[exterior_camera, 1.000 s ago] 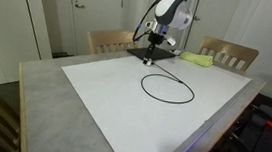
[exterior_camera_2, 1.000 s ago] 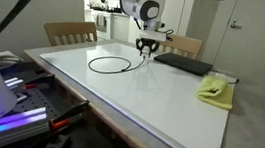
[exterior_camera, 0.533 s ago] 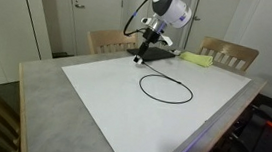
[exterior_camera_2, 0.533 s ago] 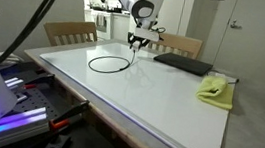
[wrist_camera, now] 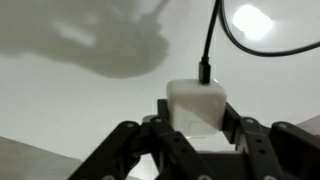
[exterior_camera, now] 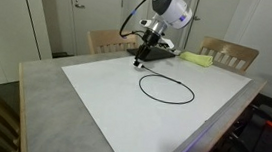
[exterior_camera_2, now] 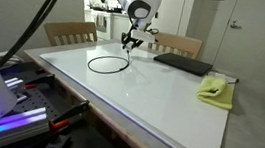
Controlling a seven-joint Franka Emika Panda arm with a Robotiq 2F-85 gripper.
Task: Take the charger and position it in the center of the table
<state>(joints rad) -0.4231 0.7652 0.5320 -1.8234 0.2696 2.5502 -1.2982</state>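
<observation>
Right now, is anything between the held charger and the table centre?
Nothing visible. The gripper is shut on the charger by its white plug block, near the edge of the white sheet. Only bare sheet and the charger's own cable loop lie toward the centre of the table. The black pad and yellow-green cloth sit off to the side.

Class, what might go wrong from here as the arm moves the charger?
1. The gripper holds only the charger's white plug; its thin cable lies looped on the sheet and may drag or pull loose.
2. The black pad lies nearby; the trailing cable might catch it.
</observation>
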